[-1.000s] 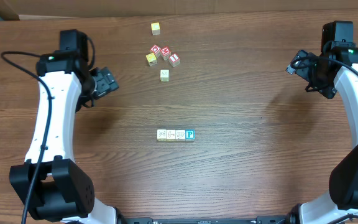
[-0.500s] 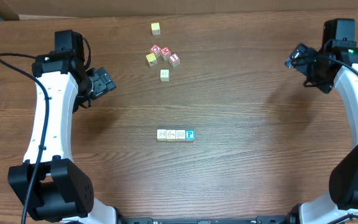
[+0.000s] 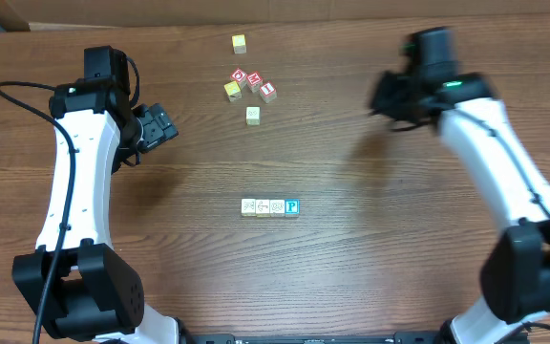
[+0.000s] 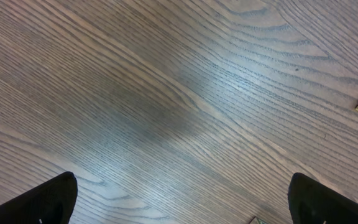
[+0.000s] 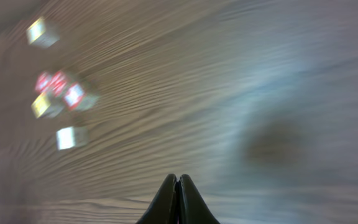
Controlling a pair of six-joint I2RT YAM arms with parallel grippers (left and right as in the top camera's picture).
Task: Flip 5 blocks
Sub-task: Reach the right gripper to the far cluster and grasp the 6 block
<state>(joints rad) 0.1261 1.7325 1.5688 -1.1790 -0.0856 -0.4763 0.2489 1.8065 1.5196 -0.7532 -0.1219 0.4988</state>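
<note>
On the wooden table [image 3: 399,277], seen from above, a white arm rises at either side. The left arm [image 3: 74,191] bends up along the left edge. The right arm [image 3: 490,153] reaches in from the right toward the far middle and is smeared with blur. The left gripper [image 3: 160,125] hangs over bare wood, well apart from every cube. Its wrist camera shows dark fingertips [image 4: 48,199] at opposite lower corners, so the jaws are spread wide with nothing between them. The right gripper [image 3: 385,96] hovers to the right of the far cluster. In its own view the fingertips [image 5: 168,208] press together in one thin wedge, pinched closed on nothing. Four of the blocks [image 3: 269,206] sit touching in a short row at the table's centre, and the P block [image 3: 292,206] is at the row's right end, blue face up. The fifth block [image 3: 253,115] lies alone farther back, just below the cluster. There, three red-and-white cubes [image 3: 254,82] huddle with one of the yellow cubes [image 3: 232,90] at their left. The other yellow one is off by itself near the far edge. Slivers of cubes show at the right edge of the left wrist view, but I can't tell which they are.
</note>
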